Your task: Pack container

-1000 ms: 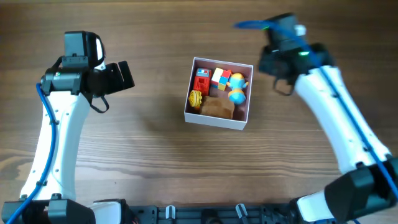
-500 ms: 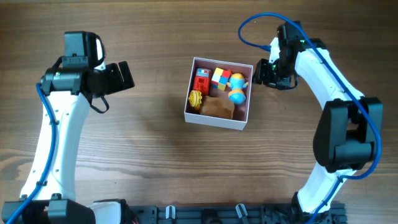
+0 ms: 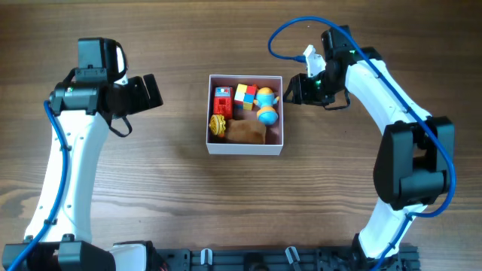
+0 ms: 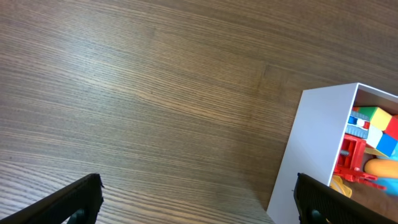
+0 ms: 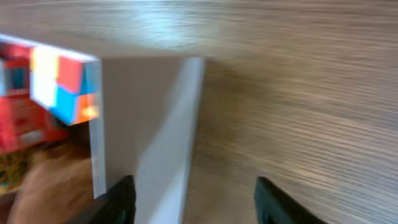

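Observation:
The container (image 3: 245, 147) is a square white-walled box in the middle of the table. It holds a red toy (image 3: 221, 102), a coloured cube (image 3: 245, 95), a blue and yellow figure (image 3: 266, 105), a yellow toy (image 3: 218, 126) and a brown piece (image 3: 245, 133). My right gripper (image 3: 291, 90) is open and empty, against the container's right wall. In the right wrist view the white wall (image 5: 149, 124) lies between the fingers (image 5: 196, 199). My left gripper (image 3: 151, 92) is open and empty, left of the container. The left wrist view shows its fingers (image 4: 199, 208) and the container's near wall (image 4: 311, 149).
The wooden table (image 3: 151, 173) is bare around the container. The right arm's blue cable (image 3: 290, 26) loops above the back of the container. A black rail (image 3: 248, 260) runs along the front edge.
The container has slid left and turned square to the table. My right gripper has moved left and down with it, staying at its right wall. The left arm has not moved.

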Available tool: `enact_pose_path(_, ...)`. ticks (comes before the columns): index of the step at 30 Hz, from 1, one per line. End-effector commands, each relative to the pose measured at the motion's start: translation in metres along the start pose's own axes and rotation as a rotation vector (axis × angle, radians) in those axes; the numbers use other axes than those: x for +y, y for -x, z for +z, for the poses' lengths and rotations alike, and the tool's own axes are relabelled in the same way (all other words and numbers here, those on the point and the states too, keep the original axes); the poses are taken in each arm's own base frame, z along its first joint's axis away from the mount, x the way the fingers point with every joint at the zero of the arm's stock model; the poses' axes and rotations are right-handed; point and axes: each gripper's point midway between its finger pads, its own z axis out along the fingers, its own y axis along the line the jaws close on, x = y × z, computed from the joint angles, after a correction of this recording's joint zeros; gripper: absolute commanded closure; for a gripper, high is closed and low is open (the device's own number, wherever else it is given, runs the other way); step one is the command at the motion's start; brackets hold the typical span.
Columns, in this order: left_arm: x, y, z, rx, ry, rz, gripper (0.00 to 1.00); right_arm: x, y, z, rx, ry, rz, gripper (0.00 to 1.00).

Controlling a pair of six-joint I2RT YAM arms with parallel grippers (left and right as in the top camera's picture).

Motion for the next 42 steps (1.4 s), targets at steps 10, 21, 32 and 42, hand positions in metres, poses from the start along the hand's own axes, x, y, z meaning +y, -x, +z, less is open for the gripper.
enact_pose_path(10, 0.002, 0.022, -0.012, -0.112, 0.003, -0.021, 0.00, -0.003, 0.041, -0.206, -0.548, -0.450, -0.160, 0.00)
enact_pose_path(21, 0.003, -0.089, -0.175, -0.540, -0.207, 0.105, 0.00, -0.012, -0.124, -0.281, -0.825, -0.368, 0.138, 0.00)
enact_pose_path(32, 0.028, -0.156, -0.157, -0.499, -0.196, 0.097, 0.00, -0.033, -0.182, -0.232, -0.780, -0.347, 0.234, 0.00)
enact_pose_path(42, 0.028, -0.156, -0.157, -0.499, -0.196, 0.097, 0.00, -0.033, -0.183, -0.232, -0.784, -0.347, 0.232, 0.00)
